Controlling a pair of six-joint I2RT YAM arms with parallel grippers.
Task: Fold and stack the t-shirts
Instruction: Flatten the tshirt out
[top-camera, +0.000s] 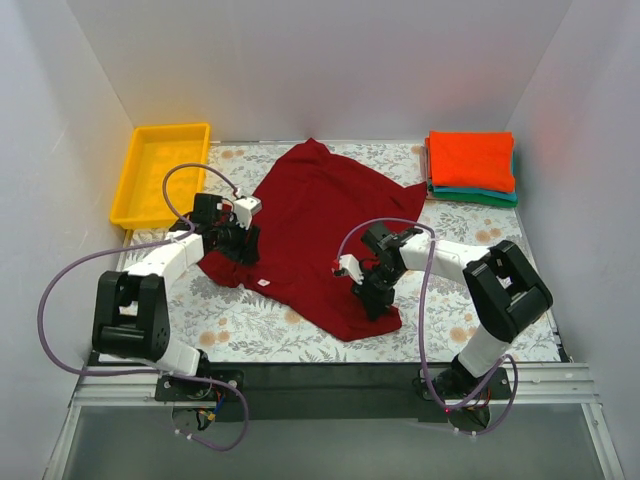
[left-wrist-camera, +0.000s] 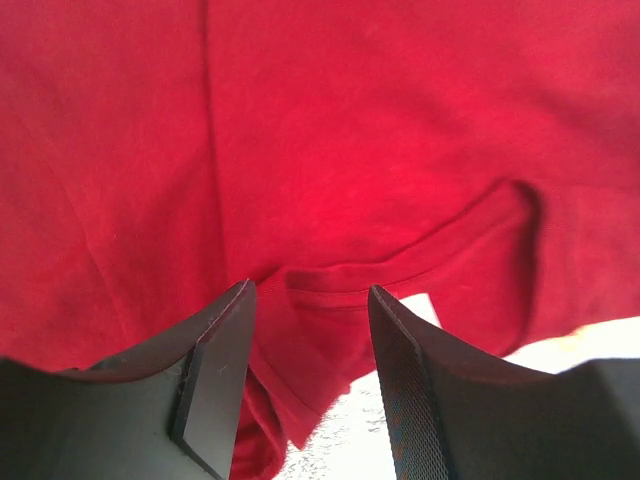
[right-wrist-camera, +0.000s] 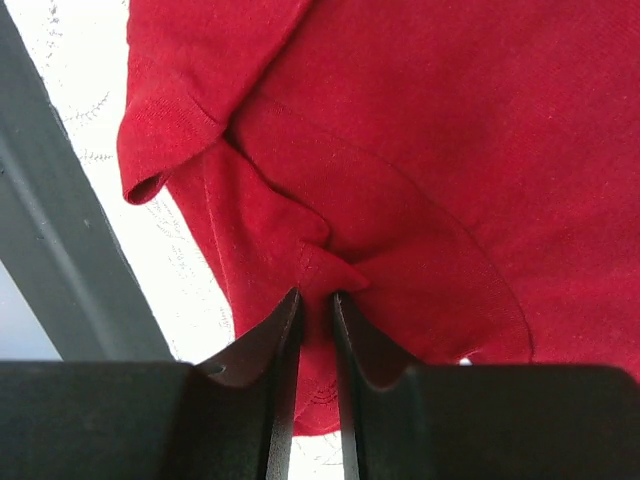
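The dark crimson t-shirt (top-camera: 320, 215) lies spread and rumpled on the middle of the table. My left gripper (top-camera: 240, 243) is open over its left edge, with the hem and collar area between the jaws (left-wrist-camera: 310, 300). My right gripper (top-camera: 372, 297) is shut on a pinched fold of the crimson shirt (right-wrist-camera: 318, 275) near its front corner. The bright orange-red t-shirt (top-camera: 471, 159) lies folded on top of the folded teal t-shirt (top-camera: 478, 196) at the back right.
A yellow plastic tray (top-camera: 165, 172) stands at the back left. A grey floral-print cloth (top-camera: 250, 325) covers the table. White walls close in three sides. The black front rail (right-wrist-camera: 60, 250) runs near the right gripper.
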